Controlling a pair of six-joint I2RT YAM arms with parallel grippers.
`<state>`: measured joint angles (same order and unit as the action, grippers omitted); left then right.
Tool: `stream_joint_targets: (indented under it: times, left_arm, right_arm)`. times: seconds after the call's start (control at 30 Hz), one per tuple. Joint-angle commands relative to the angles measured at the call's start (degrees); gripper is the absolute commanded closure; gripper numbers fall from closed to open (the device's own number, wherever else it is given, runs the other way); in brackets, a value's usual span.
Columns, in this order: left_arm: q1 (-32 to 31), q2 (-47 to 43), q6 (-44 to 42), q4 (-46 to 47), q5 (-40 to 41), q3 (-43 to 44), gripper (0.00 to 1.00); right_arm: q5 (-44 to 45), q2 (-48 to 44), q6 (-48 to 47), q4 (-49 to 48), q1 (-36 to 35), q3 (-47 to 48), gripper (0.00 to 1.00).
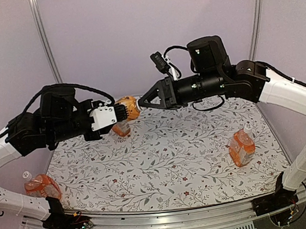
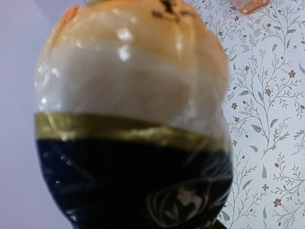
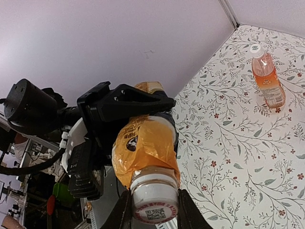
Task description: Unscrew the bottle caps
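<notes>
My left gripper (image 1: 121,112) is shut on a bottle (image 1: 127,107) with an orange neck wrap and a dark label, holding it sideways above the table. The bottle fills the left wrist view (image 2: 128,95) and hides the left fingers there. My right gripper (image 1: 142,102) is shut on its white ribbed cap (image 3: 153,200), one finger (image 3: 123,212) on each side. The left gripper's black jaws show behind the bottle (image 3: 145,143) in the right wrist view.
Three other capped orange-drink bottles are on the flowered table (image 1: 163,162): one at the near left (image 1: 40,186), one at the right (image 1: 241,147), one under the held bottle (image 1: 122,130). One of them shows in the right wrist view (image 3: 268,78). Walls enclose the back and sides.
</notes>
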<state>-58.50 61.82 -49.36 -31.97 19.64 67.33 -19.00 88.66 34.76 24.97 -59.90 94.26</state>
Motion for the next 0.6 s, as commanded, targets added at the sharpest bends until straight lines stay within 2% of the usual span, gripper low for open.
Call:
stream_joint_targets:
  times: [0.0,0.1,0.2,0.27,0.33,0.57]
  left_arm:
    - [-0.91,-0.88,2.76,-3.18,-4.26,0.76,0.77]
    - [-0.93,-1.11,4.16,-13.70,-13.14,2.57,0.77]
    - [-0.88,-0.63,3.94,-26.02,-24.20,4.83,0.77]
    - [-0.91,-0.56,3.10,-30.78,-28.81,4.84,0.77]
    - [-0.96,-0.56,2.22,-32.30,-29.72,4.24,0.77]
    - [-0.91,-0.84,1.28,-30.56,-24.98,1.70,0.77]
  right_arm:
    - [6.86,-0.27,-16.10,13.08,-6.99,5.87,1.00]
    - [19.70,-1.20,-38.84,20.09,-16.86,5.02,1.00]
    - [29.33,-3.56,-54.19,20.57,-22.05,0.38,1.00]
    - [31.65,-4.60,-58.64,21.22,-22.78,-0.91,1.00]
    - [33.83,-4.98,-61.08,21.90,-23.46,-1.03,1.00]
    - [44.35,-5.38,-66.85,19.59,-25.13,-1.60,1.00]
